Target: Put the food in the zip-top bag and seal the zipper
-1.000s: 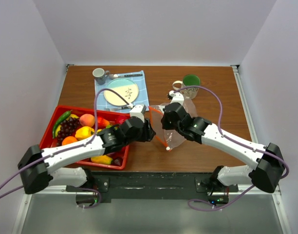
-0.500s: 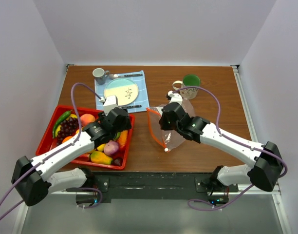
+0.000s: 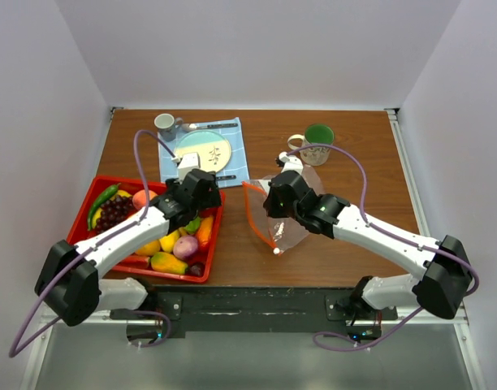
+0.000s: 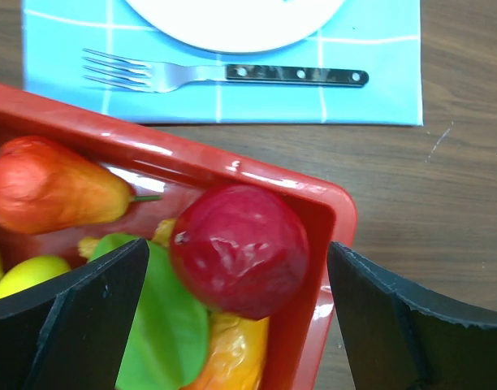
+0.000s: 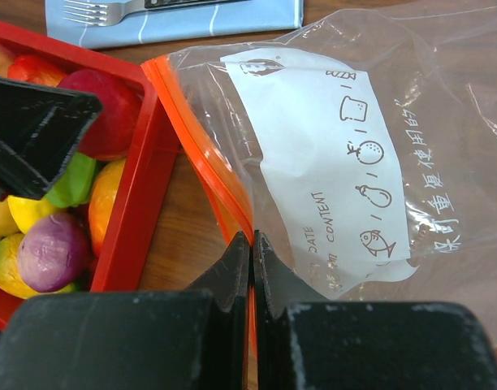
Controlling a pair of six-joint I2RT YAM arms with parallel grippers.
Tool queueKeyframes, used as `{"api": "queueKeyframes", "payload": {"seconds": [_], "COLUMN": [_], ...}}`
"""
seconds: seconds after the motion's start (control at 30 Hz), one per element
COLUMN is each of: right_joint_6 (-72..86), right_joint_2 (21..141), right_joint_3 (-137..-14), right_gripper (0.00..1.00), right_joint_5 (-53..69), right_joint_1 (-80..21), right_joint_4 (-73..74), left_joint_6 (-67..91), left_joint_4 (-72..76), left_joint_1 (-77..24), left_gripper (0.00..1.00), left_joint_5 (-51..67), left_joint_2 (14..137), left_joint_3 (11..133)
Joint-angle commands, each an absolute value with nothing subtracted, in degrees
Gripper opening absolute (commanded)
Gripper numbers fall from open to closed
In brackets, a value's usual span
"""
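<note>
Food fills the red tray (image 3: 214, 248): grapes (image 3: 112, 213), a green chilli (image 3: 102, 199), a purple onion (image 3: 186, 246), a carrot (image 3: 205, 231). My left gripper (image 3: 198, 203) hovers open over the tray's far right corner. A round red fruit (image 4: 239, 248) lies between its spread fingers (image 4: 86, 317), untouched, beside an orange pear (image 4: 54, 183) and a green pepper (image 4: 151, 317). The clear zip-top bag (image 3: 293, 227) lies right of the tray. My right gripper (image 5: 252, 237) is shut on the bag's mouth edge at the orange zipper (image 5: 192, 138), holding it up.
Behind the tray a blue placemat (image 3: 232, 162) carries a plate (image 3: 204, 150) and a fork (image 4: 224, 75). A small cup (image 3: 164, 123) stands at the far left, and a mug with a green cup (image 3: 317, 134) behind the bag. Bare wood shows between tray and bag.
My left arm swung from the bag's mouth back over the tray's far right corner, and its jaws spread wide. The right gripper kept its pinch on the bag edge.
</note>
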State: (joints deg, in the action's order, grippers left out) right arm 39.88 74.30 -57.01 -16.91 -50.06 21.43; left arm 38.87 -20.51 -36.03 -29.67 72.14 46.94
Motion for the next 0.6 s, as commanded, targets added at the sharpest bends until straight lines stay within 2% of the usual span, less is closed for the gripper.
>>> {"api": "queueKeyframes", "payload": {"seconds": [0.0, 0.23, 0.33, 0.37, 0.43, 0.47, 0.57], "right_joint_6": [40.34, 40.34, 40.43, 40.43, 40.34, 40.34, 40.34], "right_joint_2": [73.21, 73.57, 73.74, 73.91, 73.83, 73.92, 74.27], "right_joint_3": [-59.77, -59.59, -59.59, -59.76, -59.85, -60.03, -60.47], "right_gripper": [0.0, 0.0, 0.0, 0.0, 0.0, 0.0, 0.0], "right_joint_5": [-16.26, -16.0, -15.82, -15.91, -16.17, -16.08, -16.08], "right_joint_1": [-49.83, -49.83, -49.83, -49.83, -49.83, -49.83, -49.92], "right_joint_4": [20.74, 20.83, 20.92, 20.92, 21.27, 21.44, 21.8], "left_joint_6": [37.44, 38.76, 38.32, 38.23, 37.71, 37.62, 37.09], "left_joint_4": [-14.51, -12.48, -11.16, -11.34, -12.39, -12.83, -14.67], "left_joint_1": [-35.6, -35.25, -35.16, -35.16, -35.16, -35.16, -35.16], "left_gripper": [0.96, 0.93, 0.7, 0.56, 0.45, 0.36, 0.25], "left_joint_5": [-27.25, -27.51, -27.16, -27.07, -26.55, -26.37, -25.14], "left_joint_2": [74.44, 74.97, 74.8, 74.53, 72.96, 71.91, 66.72], "left_joint_3": [45.35, 42.54, 42.27, 42.36, 42.89, 42.89, 43.15]}}
